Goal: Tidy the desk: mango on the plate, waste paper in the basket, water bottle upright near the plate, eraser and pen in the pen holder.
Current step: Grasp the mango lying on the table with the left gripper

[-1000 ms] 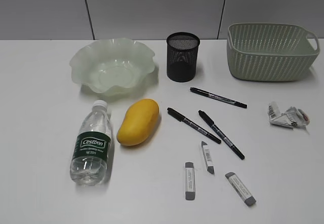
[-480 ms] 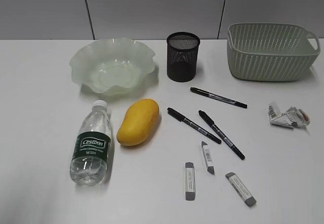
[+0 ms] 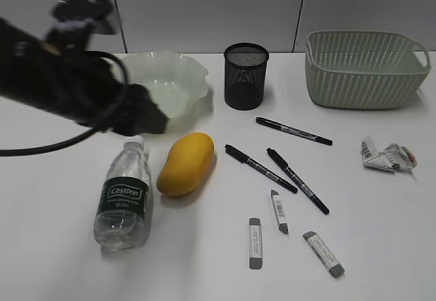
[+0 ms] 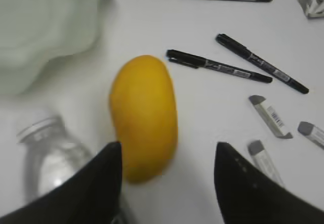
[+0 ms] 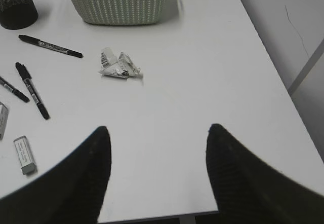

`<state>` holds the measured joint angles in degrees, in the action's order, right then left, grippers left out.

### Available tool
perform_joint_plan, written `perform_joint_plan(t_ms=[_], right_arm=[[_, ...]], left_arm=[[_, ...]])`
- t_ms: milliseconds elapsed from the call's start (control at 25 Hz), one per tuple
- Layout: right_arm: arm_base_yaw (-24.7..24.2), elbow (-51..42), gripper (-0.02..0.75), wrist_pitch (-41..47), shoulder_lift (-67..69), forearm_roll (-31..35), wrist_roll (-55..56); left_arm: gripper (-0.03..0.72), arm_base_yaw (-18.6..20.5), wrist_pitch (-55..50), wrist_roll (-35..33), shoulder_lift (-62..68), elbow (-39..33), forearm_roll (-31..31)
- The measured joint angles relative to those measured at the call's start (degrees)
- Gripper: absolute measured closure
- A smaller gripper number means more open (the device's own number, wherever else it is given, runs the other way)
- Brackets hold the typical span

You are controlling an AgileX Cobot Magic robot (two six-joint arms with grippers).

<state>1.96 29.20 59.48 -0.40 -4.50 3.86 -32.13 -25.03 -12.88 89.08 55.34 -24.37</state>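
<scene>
Left gripper (image 4: 167, 176), jaws spread and empty, hung just short of the mango (image 4: 144, 115); we saw its long axis running straight away between them.

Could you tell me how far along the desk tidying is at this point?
Nothing looks done yet. In hand: the left gripper, jaws open, hovers over the mango, which lies on the desk beside the plate. Left: the crumpled paper is outside the basket, the water bottle lies flat, and pens and erasers lie outside the pen holder.
</scene>
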Motion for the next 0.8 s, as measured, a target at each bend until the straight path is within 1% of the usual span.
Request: perform_joint_plan(t_ms=[80, 160, 240, 320, 400, 440, 600, 800], right_arm=[[0.0, 0.0, 0.262, 0.0, 0.0, 0.0, 0.0], [0.0, 0.0, 0.262, 0.0, 0.0, 0.0, 0.0], [0.0, 0.0, 0.262, 0.0, 0.0, 0.0, 0.0], [0.0, 0.0, 0.262, 0.0, 0.0, 0.0, 0.0], [0.0, 0.0, 0.262, 0.0, 0.0, 0.0, 0.0], [0.0, 0.0, 0.262, 0.0, 0.0, 0.0, 0.0], [0.0, 0.0, 0.262, 0.0, 0.0, 0.0, 0.0], [0.0, 0.0, 0.262, 0.0, 0.0, 0.0, 0.0]], left_arm=[[0.182, -1.34, -3.12, 1.94, 7.9, 7.0, 0.07], [0.099, -1.47, -6.77, 3.78, 15.04, 13.52, 1.03], [0.066, -1.47, -9.01, 8.7, 19.79, 17.92, 5.1], [0.053, -1.47, -10.24, 13.88, 23.02, 20.76, 11.41], [0.05, -1.55, -10.71, 18.17, 24.53, 21.91, 16.05], [0.05, -1.55, -10.71, 19.05, 25.08, 22.2, 17.47], [0.048, -1.68, -9.55, 20.57, 26.6, 22.35, 18.84], [0.047, -3.04, -7.33, 20.84, 28.64, 22.97, 18.42]])
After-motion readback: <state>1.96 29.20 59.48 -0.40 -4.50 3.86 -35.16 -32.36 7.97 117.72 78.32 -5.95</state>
